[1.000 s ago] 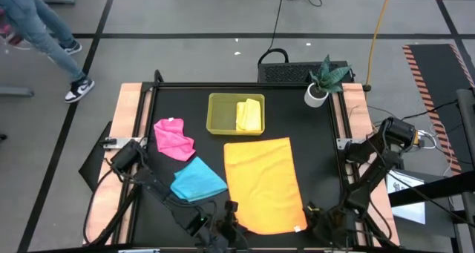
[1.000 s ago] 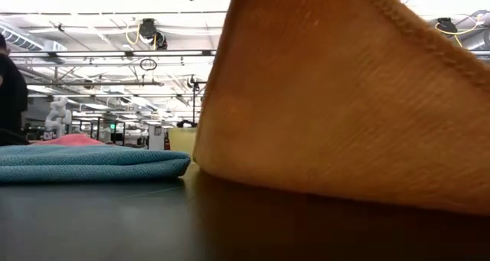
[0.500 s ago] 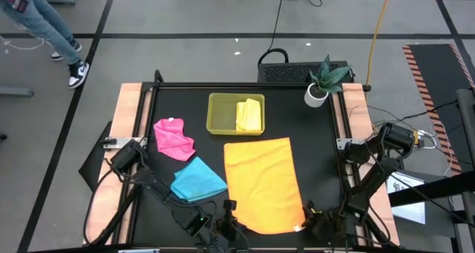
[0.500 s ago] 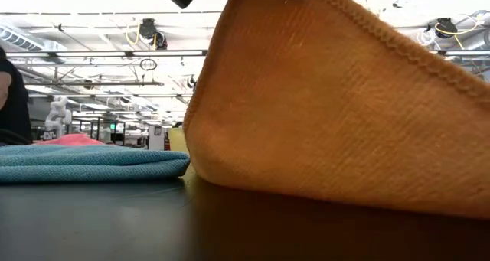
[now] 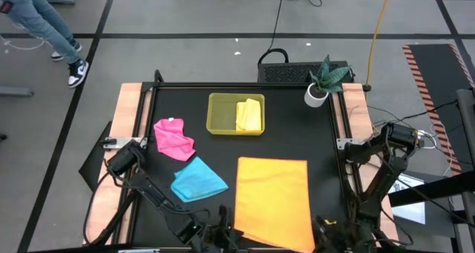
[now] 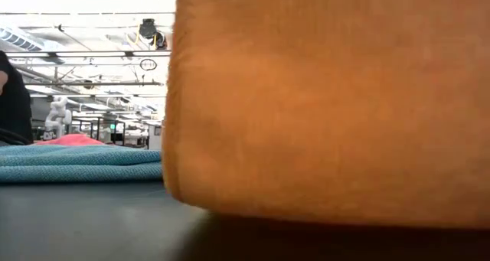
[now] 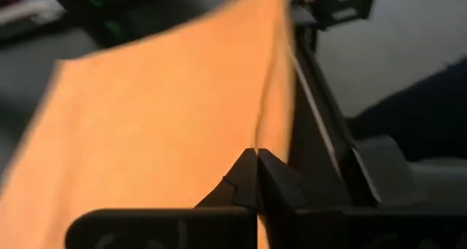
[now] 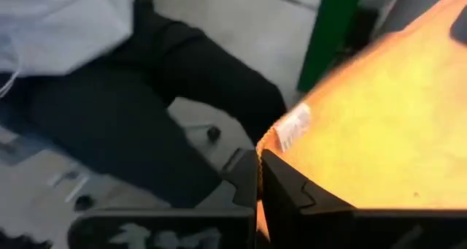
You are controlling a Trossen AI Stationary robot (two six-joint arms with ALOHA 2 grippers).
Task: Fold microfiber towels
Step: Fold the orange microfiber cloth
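Orange towel (image 5: 272,201) lies spread near the front edge of the tabletop (image 5: 326,127), its near edge raised off the surface; in the low view it hangs like a curtain (image 6: 329,108) across most of the picture. The left tool (image 7: 255,177) has its fingers pressed together on one near corner, and the right tool (image 8: 259,177) pinches the other near corner, beside the white label (image 8: 293,125). Both arms sit at the front of the tabletop, left and right of the cloth.

The step in hand looks like the first fold of this towel: near edge gripped, far edge on the surface. The next move probably calls for carrying both corners up and over toward the far edge together, level, so the edges meet squarely, then letting go.

The blue towel (image 5: 197,180) and pink towel (image 5: 173,138) lie crumpled to the left, not yet folded. The yellow towel (image 5: 249,115) sits folded in the tray (image 5: 220,113)
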